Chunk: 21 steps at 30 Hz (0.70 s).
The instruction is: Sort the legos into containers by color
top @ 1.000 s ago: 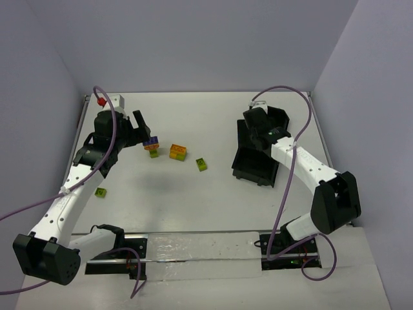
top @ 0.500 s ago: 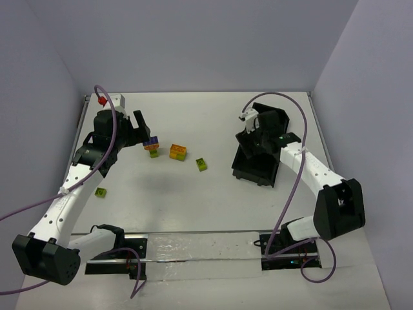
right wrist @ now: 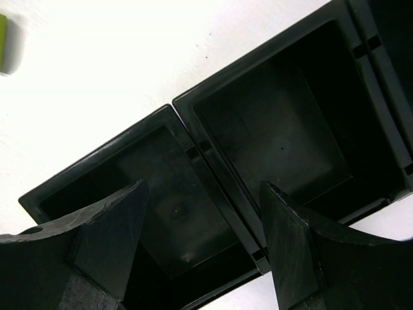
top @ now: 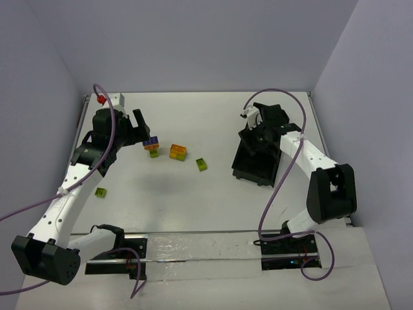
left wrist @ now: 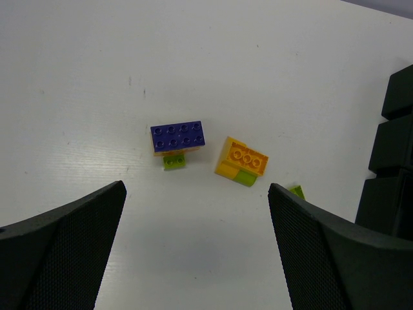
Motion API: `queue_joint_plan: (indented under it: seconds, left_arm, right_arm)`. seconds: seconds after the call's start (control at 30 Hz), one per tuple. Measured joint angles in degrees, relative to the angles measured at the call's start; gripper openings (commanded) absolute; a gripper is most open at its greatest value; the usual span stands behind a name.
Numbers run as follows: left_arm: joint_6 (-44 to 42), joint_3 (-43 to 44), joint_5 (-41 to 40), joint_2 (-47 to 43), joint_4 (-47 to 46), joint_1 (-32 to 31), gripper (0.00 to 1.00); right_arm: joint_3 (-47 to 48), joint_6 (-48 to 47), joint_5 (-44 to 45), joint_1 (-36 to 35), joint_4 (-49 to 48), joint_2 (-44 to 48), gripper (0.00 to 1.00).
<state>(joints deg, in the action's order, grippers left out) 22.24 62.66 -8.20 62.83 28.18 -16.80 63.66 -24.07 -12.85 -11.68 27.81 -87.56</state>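
Left gripper [left wrist: 197, 188]: jaws spread wide, nothing between them, touching nothing, poised above the table [left wrist: 77, 58]. Blue-purple brick [left wrist: 178, 137] lies flat, studs up, ahead of the gap and a little toward the left finger. Small green brick [left wrist: 173, 161] touches its near edge. Orange brick [left wrist: 243, 158] sits ahead toward the right finger, turned at an angle, with a green piece [left wrist: 245, 177] against its near side. Second green brick [left wrist: 297, 191] is just beside the right fingertip and partly hidden by it. Lone green brick [top: 100, 192] is well behind this gripper, near the forearm. Right gripper [right wrist: 203, 194]: jaws likewise spread wide, gripping nothing, hanging over the black tray [right wrist: 97, 158]. Cannot tell whether the fingers touch it. The divider [right wrist: 213, 187] between two compartments runs under the gap, with one compartment toward each finger.
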Motion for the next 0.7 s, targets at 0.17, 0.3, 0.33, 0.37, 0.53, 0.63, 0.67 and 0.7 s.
queue_joint_plan:
  seconds: [0.17, 0.3, 0.33, 0.37, 0.53, 0.63, 0.67, 0.7]
  left_arm:
    - [0.0, 0.03, 0.01, 0.0, 0.13, 0.0, 0.99]
    - [0.0, 0.04, -0.01, -0.11, 0.45, 0.0, 0.99]
    - [0.0, 0.04, -0.02, -0.19, 0.59, 0.0, 0.99]
    - [0.0, 0.04, -0.05, -0.3, 0.75, 0.0, 0.99]
    - [0.01, 0.06, -0.12, -0.97, 1.29, 0.0, 0.99]
    - [0.01, 0.06, -0.12, -1.15, 1.36, 0.0, 0.99]
    - [0.0, 0.06, -0.12, -1.17, 1.39, 0.0, 0.99]
    - [0.02, 0.06, -0.12, -1.19, 1.42, 0.0, 0.99]
  right_arm:
    - [-0.45, -0.69, 1.36, 0.1, -0.1, -0.55, 0.76]
    - [-1.28, -1.0, 3.09, 0.42, -0.84, -1.98, 0.71]
    - [-1.44, -1.05, 3.43, 0.49, -0.85, -2.53, 0.69]
    - [-1.49, -1.1, 3.79, 0.53, -0.79, -3.15, 0.68]
    - [-2.13, -1.26, 4.99, 0.62, -1.48, -4.73, 0.45]
    - [-2.19, -1.69, 4.87, 0.64, -2.09, -4.73, 0.32]
    - [-2.2, -1.59, 4.83, 0.57, -2.45, -4.73, 0.26]
    - [-2.21, -1.13, 4.87, 0.59, -2.64, -4.73, 0.2]
